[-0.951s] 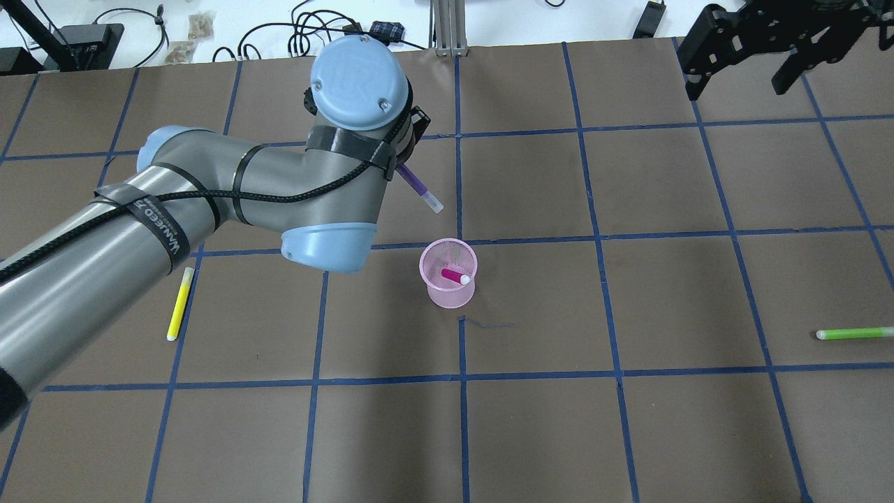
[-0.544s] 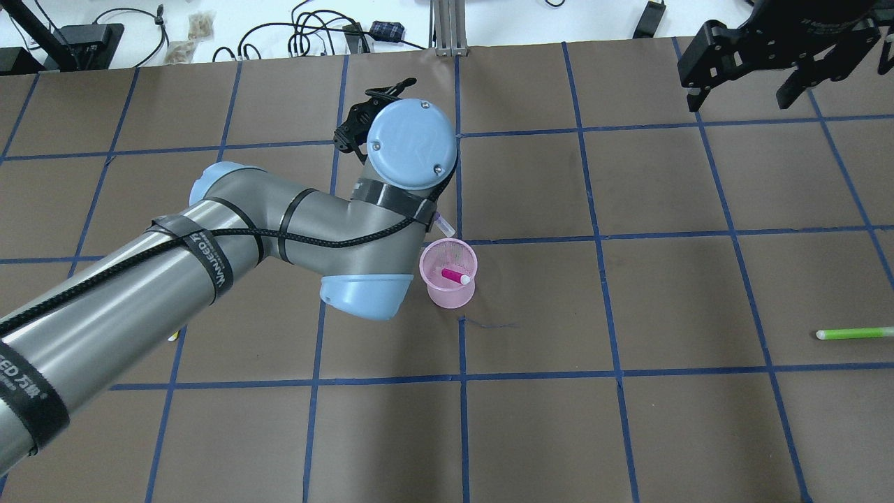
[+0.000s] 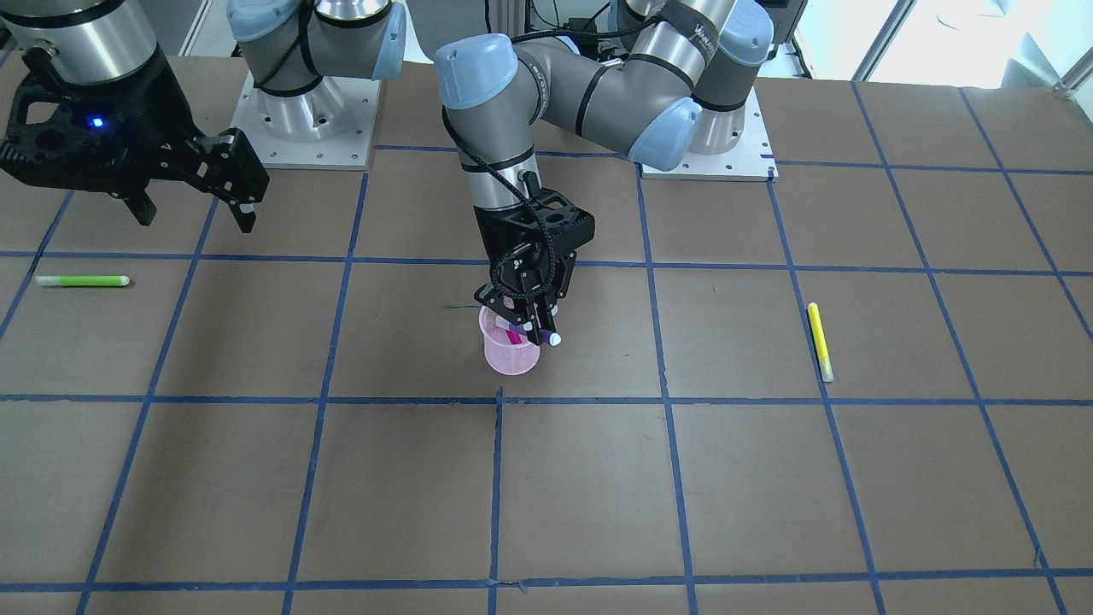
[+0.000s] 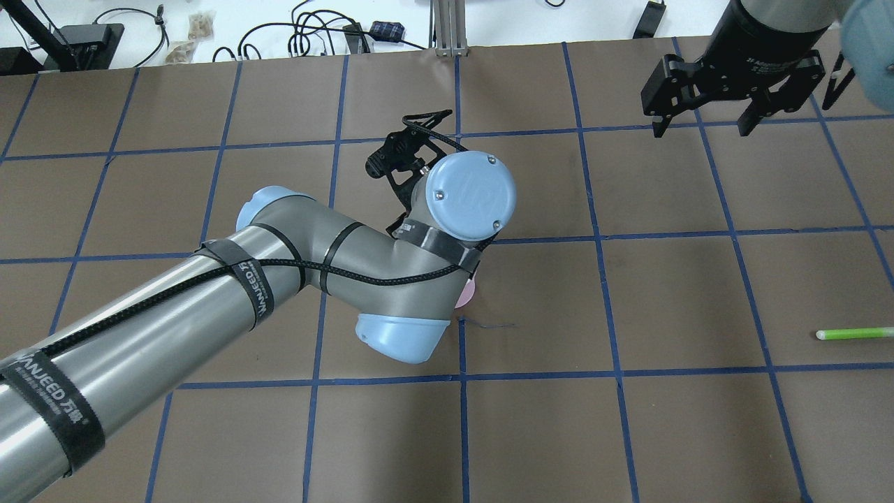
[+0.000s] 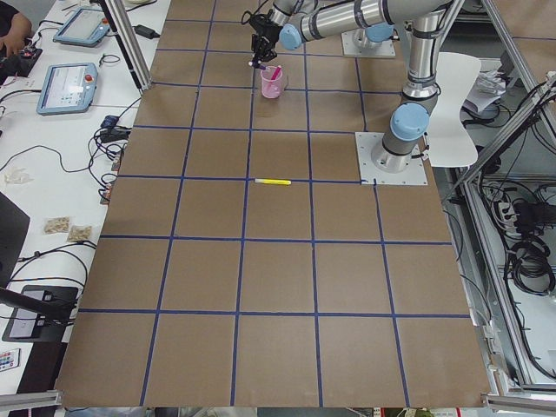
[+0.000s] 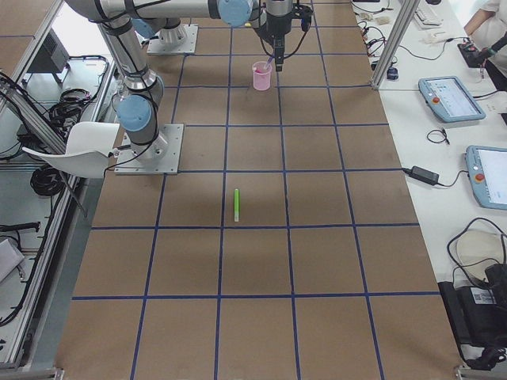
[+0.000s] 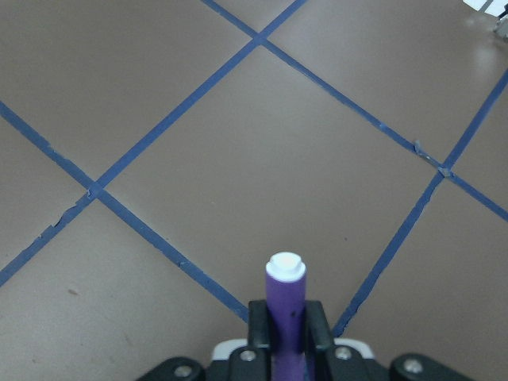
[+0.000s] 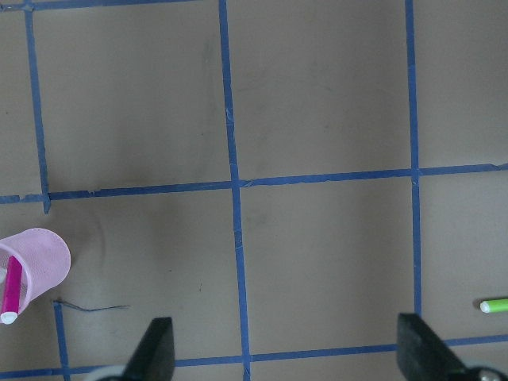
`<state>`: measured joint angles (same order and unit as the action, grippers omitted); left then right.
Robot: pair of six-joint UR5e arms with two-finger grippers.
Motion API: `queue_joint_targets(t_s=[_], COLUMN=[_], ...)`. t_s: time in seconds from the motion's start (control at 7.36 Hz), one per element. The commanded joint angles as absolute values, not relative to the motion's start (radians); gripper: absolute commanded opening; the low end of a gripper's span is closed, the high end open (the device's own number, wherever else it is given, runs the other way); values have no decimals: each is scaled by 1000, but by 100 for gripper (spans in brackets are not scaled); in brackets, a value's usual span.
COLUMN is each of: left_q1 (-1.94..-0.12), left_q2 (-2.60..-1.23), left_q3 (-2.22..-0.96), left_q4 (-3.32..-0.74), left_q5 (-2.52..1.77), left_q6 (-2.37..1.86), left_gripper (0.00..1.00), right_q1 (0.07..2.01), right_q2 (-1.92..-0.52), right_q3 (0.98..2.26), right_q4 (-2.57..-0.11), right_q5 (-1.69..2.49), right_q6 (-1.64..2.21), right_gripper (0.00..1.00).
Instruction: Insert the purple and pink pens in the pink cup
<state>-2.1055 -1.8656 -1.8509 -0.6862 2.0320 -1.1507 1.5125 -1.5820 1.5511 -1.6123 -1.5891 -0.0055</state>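
Note:
The pink mesh cup (image 3: pixel 511 354) stands near the table's middle with a pink pen (image 3: pixel 515 337) leaning inside it. My left gripper (image 3: pixel 528 329) is shut on the purple pen (image 3: pixel 546 336) and holds it tilted just above the cup's rim, white tip out past the rim. The left wrist view shows the purple pen (image 7: pixel 286 305) clamped between the fingers. In the overhead view the left arm covers the cup (image 4: pixel 465 293) except for a pink sliver. My right gripper (image 4: pixel 701 129) is open and empty, far off to the side. The right wrist view shows the cup (image 8: pixel 40 258) and pink pen (image 8: pixel 11 290).
A yellow pen (image 3: pixel 820 342) lies on the left arm's side of the table. A green pen (image 3: pixel 81 280) lies on the right arm's side, also in the overhead view (image 4: pixel 852 334). Brown paper with blue tape grid covers the table.
My left arm has swung toward the cup with the purple pen and now hangs over it, hiding it from overhead. My right gripper has drifted leftward in the overhead view, staying open.

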Motion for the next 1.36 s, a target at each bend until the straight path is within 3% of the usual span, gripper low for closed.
queue_joint_targets(t_s=[0.0, 0.41, 0.54, 0.82, 0.95, 1.22], left_q1=[-2120, -2132, -2140, -2143, -2143, -2134], left_q2=[-1887, -1925, -1928, -1927, -1922, -1887], left_q3=[-1852, -1855, -1855, -1853, -1853, -1838], left_q4=[-689, -689, -687, -689, -689, -739], left_q5=[2049, 2042, 2045, 2051, 2049, 2045], left_q6=[-1170, -1210, -1210, -1207, -1194, -1107], left_gripper=[0, 1, 26, 85, 100, 100], right_q1=[1516, 1520, 1520, 1519, 1520, 1520], right_q2=[-1580, -1580, -1578, -1578, -1577, -1575], right_q3=[1557, 1562, 1562, 1562, 1560, 1562], right_q4=[-1612, -1614, -1614, -1614, -1614, -1612], right_q5=[-1580, -1586, -1588, -1588, -1589, -1589], right_q6=[2, 2, 0, -2, -9, 2], right_gripper=[100, 100, 100, 100, 100, 100])
